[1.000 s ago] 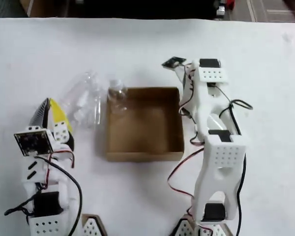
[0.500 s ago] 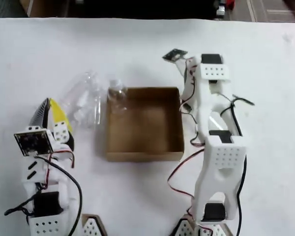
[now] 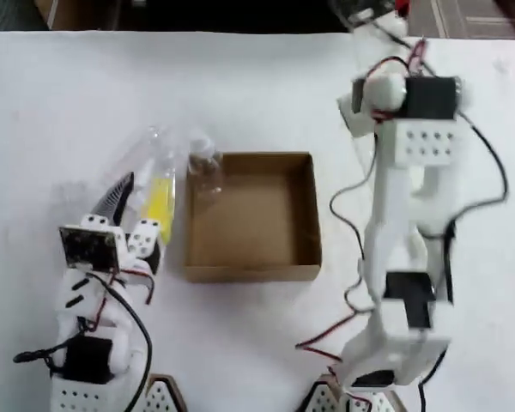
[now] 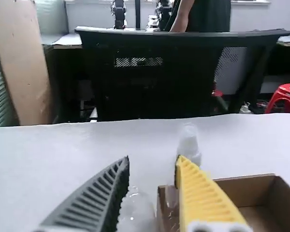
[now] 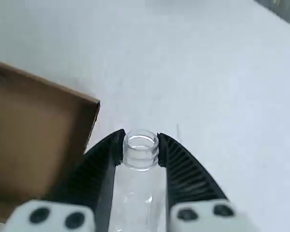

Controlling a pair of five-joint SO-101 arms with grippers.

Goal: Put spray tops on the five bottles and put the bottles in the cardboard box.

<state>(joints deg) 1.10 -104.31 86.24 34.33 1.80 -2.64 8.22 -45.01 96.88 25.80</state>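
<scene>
A clear bottle [image 5: 137,198] with a bare threaded neck and no spray top is clamped at the neck between the two black fingers of the right gripper [image 5: 141,140]. It is held above the white table [image 3: 69,86], with a corner of the open cardboard box [image 5: 34,145] near it. In the high view the right arm stands tall beside the box's right side, stretched toward the far edge of the table.

On the box's left side, a second clear bottle [image 3: 204,163] stands upright, inside the box in its far left corner. More clear bottles [image 3: 150,146] lie in a loose cluster next to it. The left gripper [image 3: 146,182] sits over that cluster. Its grey and yellow jaws are spread apart and grasp nothing. A clear bottle is faintly visible on the table between them.
</scene>
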